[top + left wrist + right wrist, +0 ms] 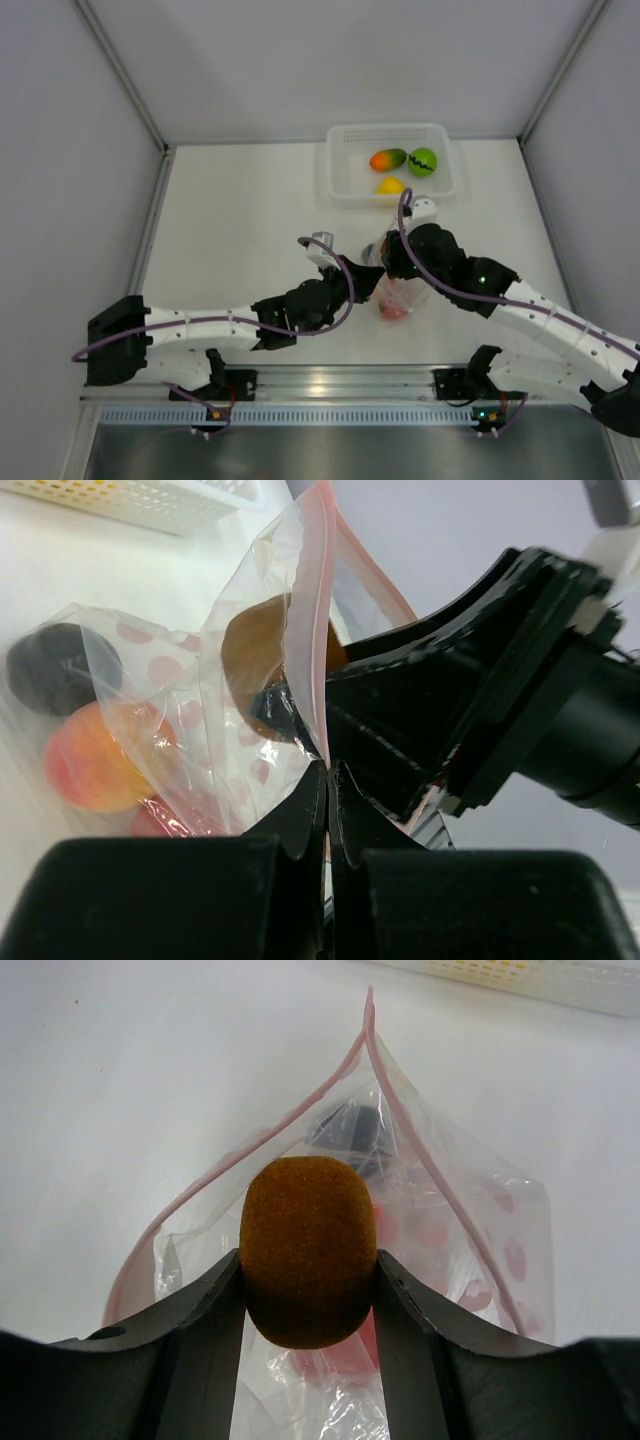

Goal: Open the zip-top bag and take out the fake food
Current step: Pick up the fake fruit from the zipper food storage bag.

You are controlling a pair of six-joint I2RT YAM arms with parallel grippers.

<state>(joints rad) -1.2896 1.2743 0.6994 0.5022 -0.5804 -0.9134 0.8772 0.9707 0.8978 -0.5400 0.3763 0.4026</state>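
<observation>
Two pairs of fingers at one clear, crinkly plastic zip-top bag (470, 1260) resting on the white table (240, 230) between the arms. Nearest: left fingers (318, 805) pinched fully shut on the bag's pink-red zip strip (312, 630), one lip held up, mouth open. Just beyond: right fingers (405, 1300) part-spread inside that mouth, clamped on a fuzzy brown oval fruit (308, 1250). Deeper in the bag: a dark purple fruit (60, 668), a peach-orange one (95, 755), a pink-red one (150, 822). Farthest: a rigid translucent white tray (440, 135) holding an orange-green mango (387, 159), a green ball with black marks (422, 161) and a yellow piece (391, 185). Step judged in hand: bag open, removal about half done, brown fruit gripped for extraction. Next move, by judgement: draw it straight out through the mouth without snagging the film, left pinch as anchor, then carry toward the tray.
</observation>
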